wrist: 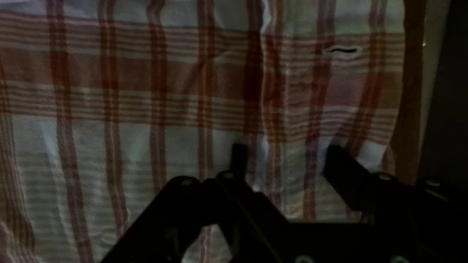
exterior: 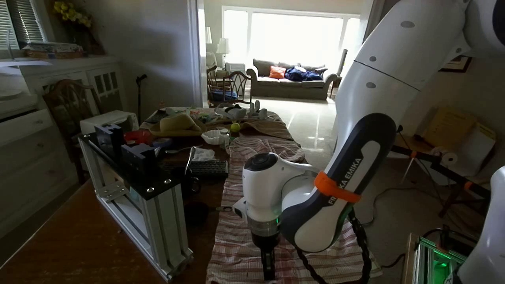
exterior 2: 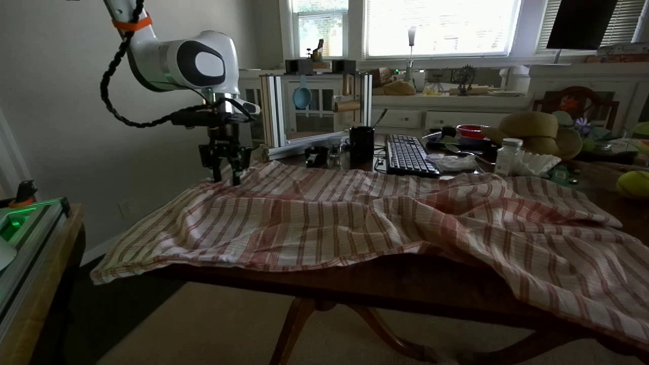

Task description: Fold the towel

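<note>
The towel (exterior 2: 314, 228), white with red-pink stripes, lies wrinkled along the table and hangs over its edge in an exterior view. It also shows in an exterior view (exterior: 236, 244) and fills most of the wrist view (wrist: 135, 146), with a narrow raised fold near its right edge. My gripper (exterior 2: 226, 182) points down at the towel's end near the metal frame, its fingertips at or just above the cloth. In the wrist view the gripper (wrist: 286, 149) is open, fingers apart on either side of the fold. Whether the tips touch the cloth I cannot tell.
An aluminium frame (exterior: 165, 228) with black blocks stands beside the arm. A black mug (exterior 2: 361, 142), a keyboard (exterior 2: 408, 154), a glass jar (exterior 2: 508, 156), a straw hat (exterior 2: 537, 132) and a tennis ball (exterior 2: 634, 184) stand along the towel's far side. The wooden table edge (exterior 2: 405, 284) shows below the towel.
</note>
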